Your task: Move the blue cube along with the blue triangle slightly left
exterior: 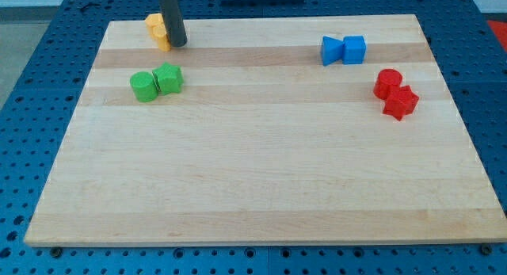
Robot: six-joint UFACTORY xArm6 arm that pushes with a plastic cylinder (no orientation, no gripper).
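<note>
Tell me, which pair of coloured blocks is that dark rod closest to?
The yellow pair at the view's top left. My tip sits right against them, while the green pair lies just below and the blue and red pairs sit far right.

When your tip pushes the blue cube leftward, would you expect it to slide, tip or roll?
The small blue cube probably slides: it sits flat-faced on the smooth wooden board. It touches the blue triangle, so both likely move together. My tip is far left, by the yellow blocks.

My tip (177, 43) touches the yellow blocks (158, 31) at the counter's (253, 180) top left, well apart from the blue triangle (331, 51) touching the blue cube (354, 49) at top right.
</note>
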